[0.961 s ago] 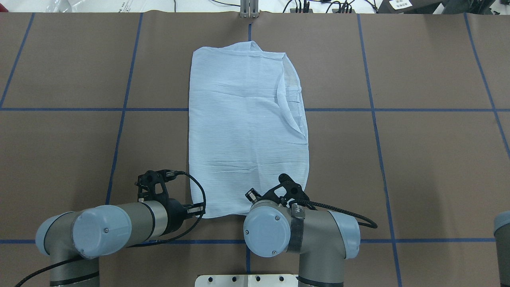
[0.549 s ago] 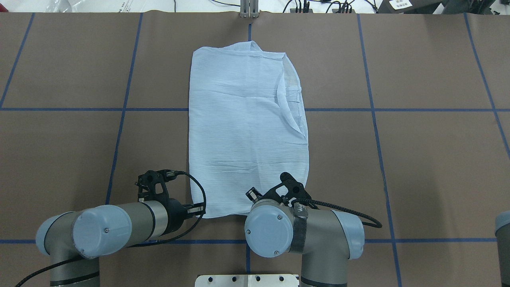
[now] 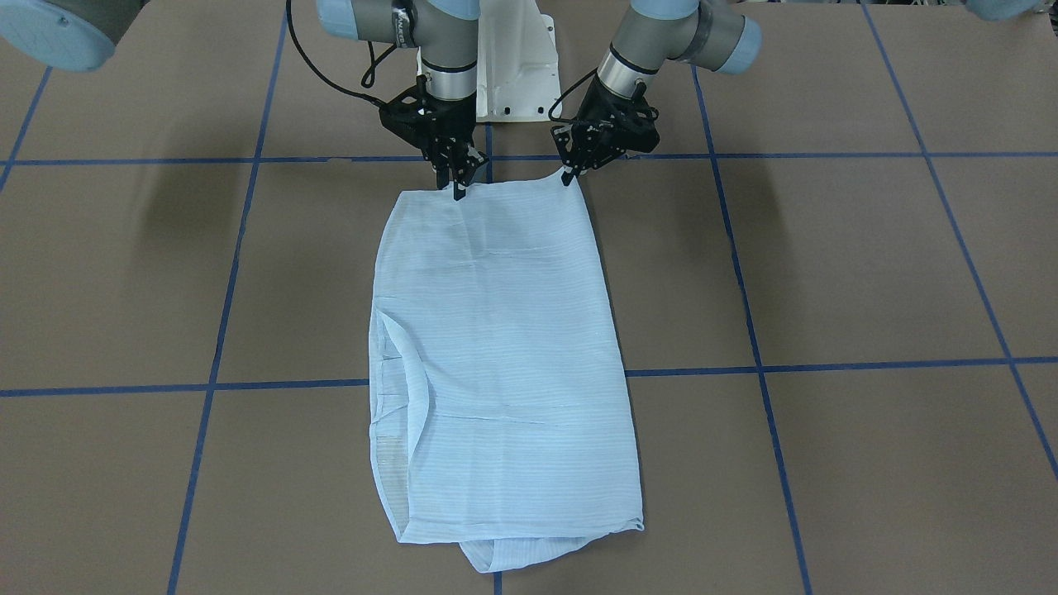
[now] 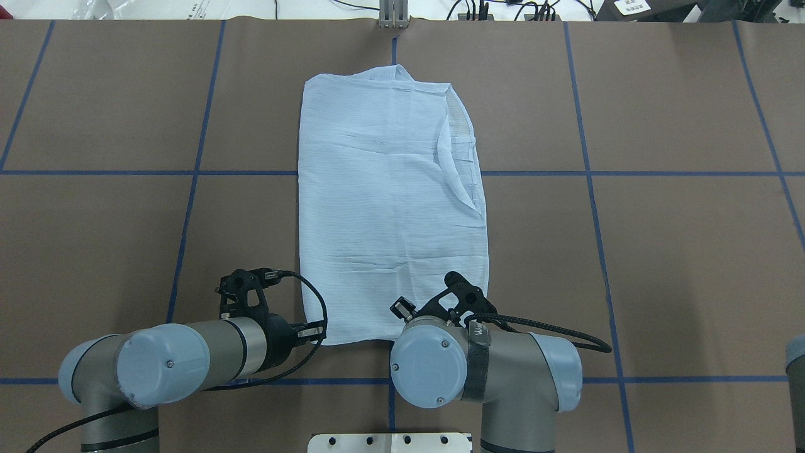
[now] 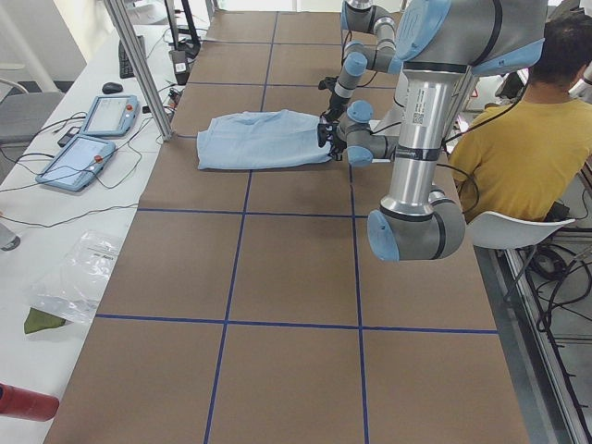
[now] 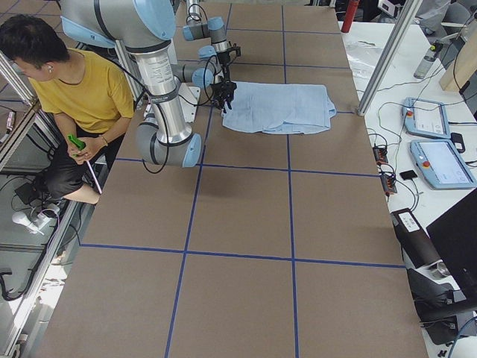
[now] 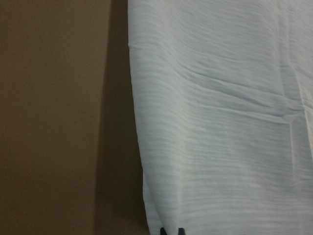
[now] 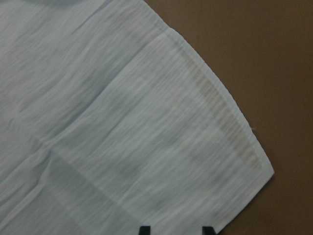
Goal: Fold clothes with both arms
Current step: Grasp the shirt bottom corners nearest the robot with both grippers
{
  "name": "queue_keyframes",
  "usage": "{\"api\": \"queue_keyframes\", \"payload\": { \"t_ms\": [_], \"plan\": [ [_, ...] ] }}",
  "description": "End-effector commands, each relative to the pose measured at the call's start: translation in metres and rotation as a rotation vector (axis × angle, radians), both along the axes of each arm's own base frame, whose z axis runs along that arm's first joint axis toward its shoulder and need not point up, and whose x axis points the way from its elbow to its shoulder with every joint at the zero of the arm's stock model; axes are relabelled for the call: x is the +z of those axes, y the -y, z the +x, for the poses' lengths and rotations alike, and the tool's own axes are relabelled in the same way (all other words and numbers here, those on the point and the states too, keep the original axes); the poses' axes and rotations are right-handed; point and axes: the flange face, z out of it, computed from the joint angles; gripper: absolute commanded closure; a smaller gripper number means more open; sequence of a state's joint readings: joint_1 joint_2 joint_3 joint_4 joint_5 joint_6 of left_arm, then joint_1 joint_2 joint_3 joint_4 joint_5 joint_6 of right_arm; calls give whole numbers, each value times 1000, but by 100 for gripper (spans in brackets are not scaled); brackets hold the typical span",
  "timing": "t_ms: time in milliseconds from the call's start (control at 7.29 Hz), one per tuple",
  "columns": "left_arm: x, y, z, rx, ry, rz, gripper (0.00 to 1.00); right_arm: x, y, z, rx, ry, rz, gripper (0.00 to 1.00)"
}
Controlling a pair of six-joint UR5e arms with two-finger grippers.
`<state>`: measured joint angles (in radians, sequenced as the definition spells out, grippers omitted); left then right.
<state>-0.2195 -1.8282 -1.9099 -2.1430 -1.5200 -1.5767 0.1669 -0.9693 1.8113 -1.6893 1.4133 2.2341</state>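
- Folded into a long, faintly creased rectangle, flat at mid-table (image 4: 660,251): thin, finely striped light-blue shirt (image 4: 390,201).
- Pinched onto one near hem corner: left gripper (image 3: 569,175).
- Spread over the other corner, black tips apart: right gripper (image 3: 457,192).

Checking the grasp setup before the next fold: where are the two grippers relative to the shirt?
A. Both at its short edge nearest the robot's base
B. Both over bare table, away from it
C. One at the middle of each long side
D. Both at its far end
A: in the front-facing view the left gripper and the right gripper both meet the shirt along its edge below the white pedestal.
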Motion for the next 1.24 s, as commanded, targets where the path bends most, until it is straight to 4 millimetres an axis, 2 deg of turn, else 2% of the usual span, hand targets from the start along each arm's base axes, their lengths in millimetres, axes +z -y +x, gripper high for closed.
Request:
{"api": "queue_keyframes", "payload": {
  "t_ms": [0, 412, 686, 961, 1098],
  "plan": [
    [0, 0, 0, 1, 0, 1, 100, -2, -5, -5, -9, -3, 2, 0],
    [0, 0, 0, -1, 0, 2, 100, 11, -12, -19, -9, -30, -7, 2],
    [0, -1, 1, 2, 0, 1, 100, 13, -14, -21, 26, -19, -36, 10],
    [2, -1, 0, 2, 3, 0, 100, 7, -14, -23, 55, 1, -56, 51],
    [2, -1, 0, 2, 3, 0, 100, 9, -14, -23, 57, -4, -52, 80]
  ]
}}
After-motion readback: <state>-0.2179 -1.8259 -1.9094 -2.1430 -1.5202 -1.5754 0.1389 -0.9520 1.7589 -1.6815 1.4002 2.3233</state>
